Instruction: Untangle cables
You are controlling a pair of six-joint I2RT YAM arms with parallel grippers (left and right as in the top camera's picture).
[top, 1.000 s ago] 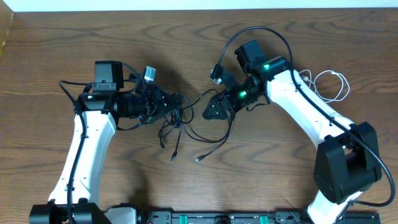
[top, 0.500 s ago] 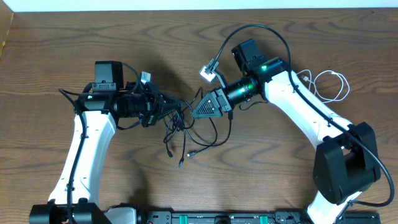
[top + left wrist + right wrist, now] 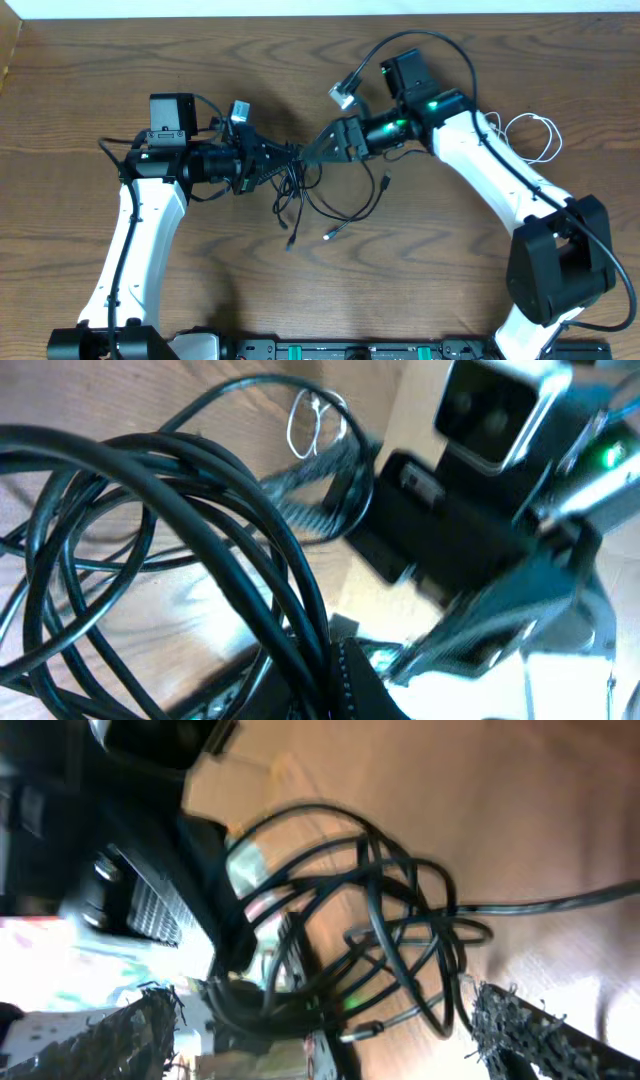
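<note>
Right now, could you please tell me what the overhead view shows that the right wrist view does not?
Only overhead: the white cable, coiled on the table beside the right arm. Only right wrist: the right gripper seen from behind, its fingers spread wide and facing the tangle. Both: the knotted black cables pinched in the left gripper.

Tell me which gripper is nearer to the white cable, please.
Right. The right gripper is at the black cable tangle mid-table, apart from the white cable; the left gripper holds that tangle from the opposite side, farther away.
</note>
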